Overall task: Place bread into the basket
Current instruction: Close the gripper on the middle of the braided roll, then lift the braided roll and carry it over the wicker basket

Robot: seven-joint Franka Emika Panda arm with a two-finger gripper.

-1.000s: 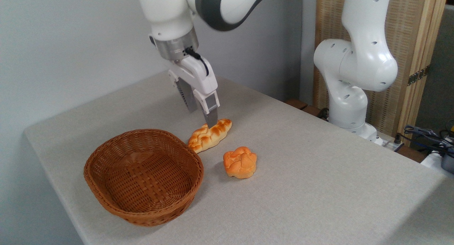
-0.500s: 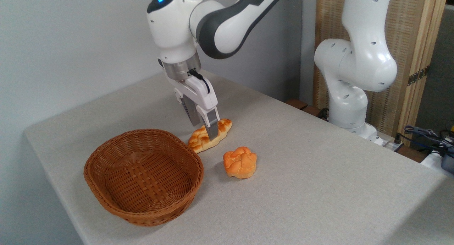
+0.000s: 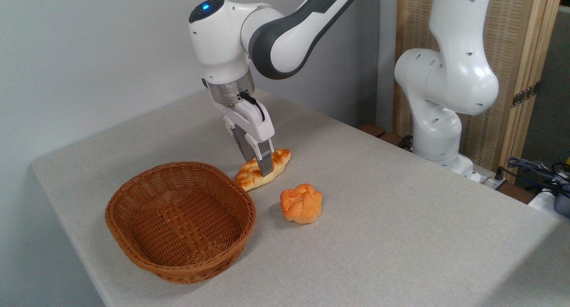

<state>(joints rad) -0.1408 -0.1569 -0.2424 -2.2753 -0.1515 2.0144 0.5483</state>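
The braided bread (image 3: 247, 178) lies on the table just off the far right rim of the brown wicker basket (image 3: 133, 253), which holds nothing. My gripper (image 3: 258, 167) has come down over the loaf's middle. One finger (image 3: 266, 162) stands in front of the loaf and the other behind it, with the tips near the table. The jaws stand open around the loaf, and the loaf still rests on the cloth.
A small round knotted orange bun (image 3: 301, 203) sits right of the loaf. The arm's white base (image 3: 441, 115) stands at the table's far right edge. Cables (image 3: 539, 171) lie beyond it. The grey tablecloth (image 3: 401, 236) stretches to the right.
The gripper has lowered from above the loaf until its fingers straddle it, and the gap between them looks slightly narrower. Loaf, bun and basket have not moved.
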